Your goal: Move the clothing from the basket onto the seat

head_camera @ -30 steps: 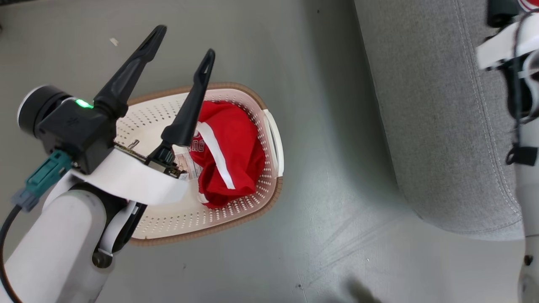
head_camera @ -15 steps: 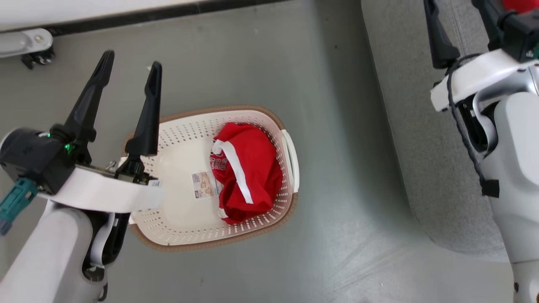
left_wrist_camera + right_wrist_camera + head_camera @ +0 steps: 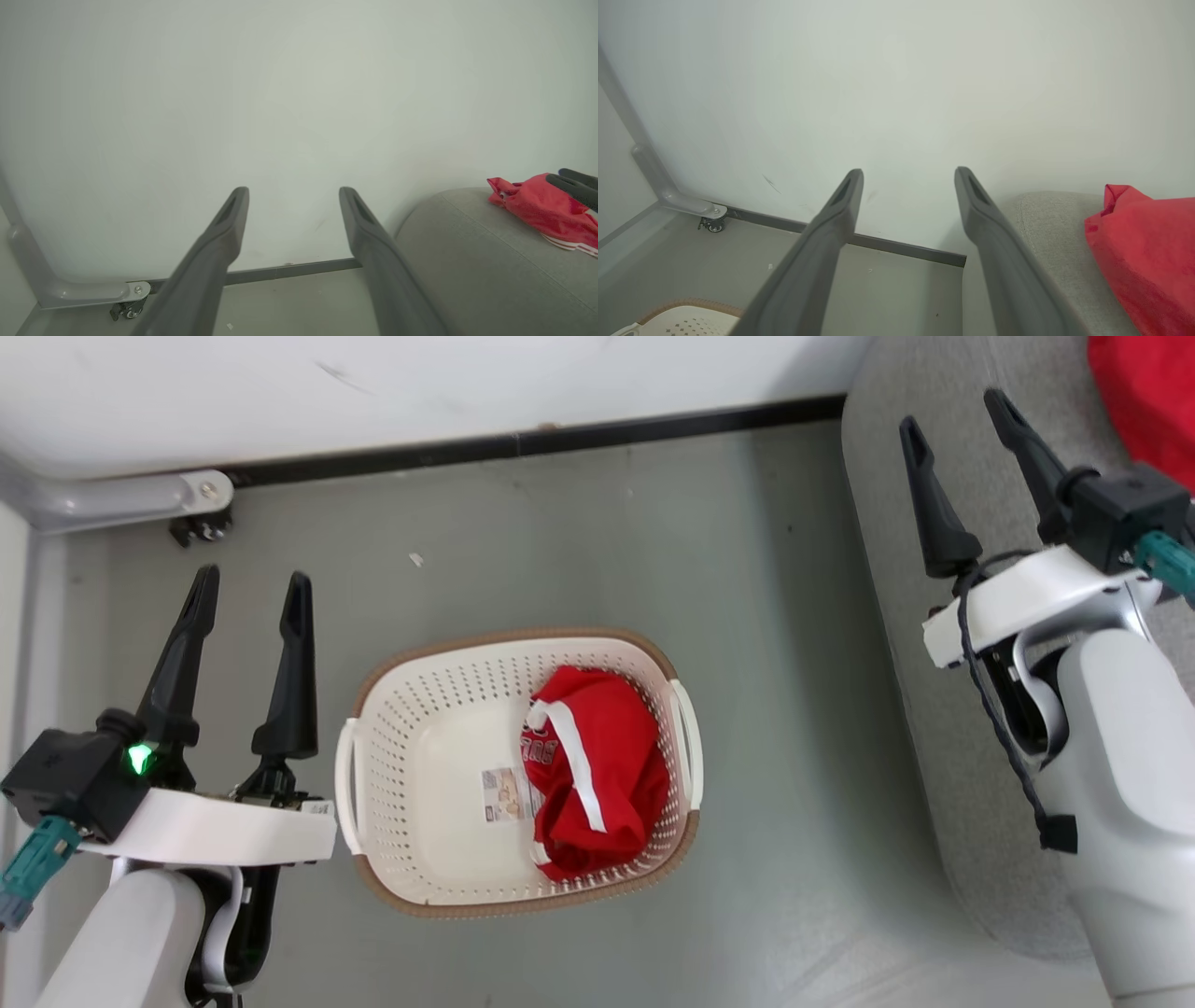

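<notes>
In the head view, the basket [image 3: 401, 709] is standing on the floor [image 3: 766, 616]. The first garment [image 3: 607, 784] is lying crumpled inside the basket, against its right wall, and it is partly covering the label [image 3: 504, 794] on the basket's bottom. The left gripper [image 3: 252, 579] is hovering just left of the basket, with its fingers spread apart and holding nothing. The seat [image 3: 896, 616] is lying well to the right of the basket. The right gripper [image 3: 952, 413] is hovering over the seat, its fingers also spread and empty. The second garment [image 3: 1144, 401] is resting on the seat, farther from the basket than the right gripper.

In the left wrist view, the left gripper [image 3: 294, 191] is pointing at the wall [image 3: 299, 93], its fingers parted with nothing between them. The seat [image 3: 467, 261] is carrying the second garment [image 3: 537, 205], and the right gripper's dark fingers [image 3: 574, 184] are showing in front of it.

In the right wrist view, the right gripper [image 3: 909, 172] is facing the wall [image 3: 896, 84] with its fingers released. A corner of the basket [image 3: 682, 319] is showing low on one side. The seat [image 3: 1045, 233] with the second garment [image 3: 1148, 261] is lying on the side opposite the basket.
</notes>
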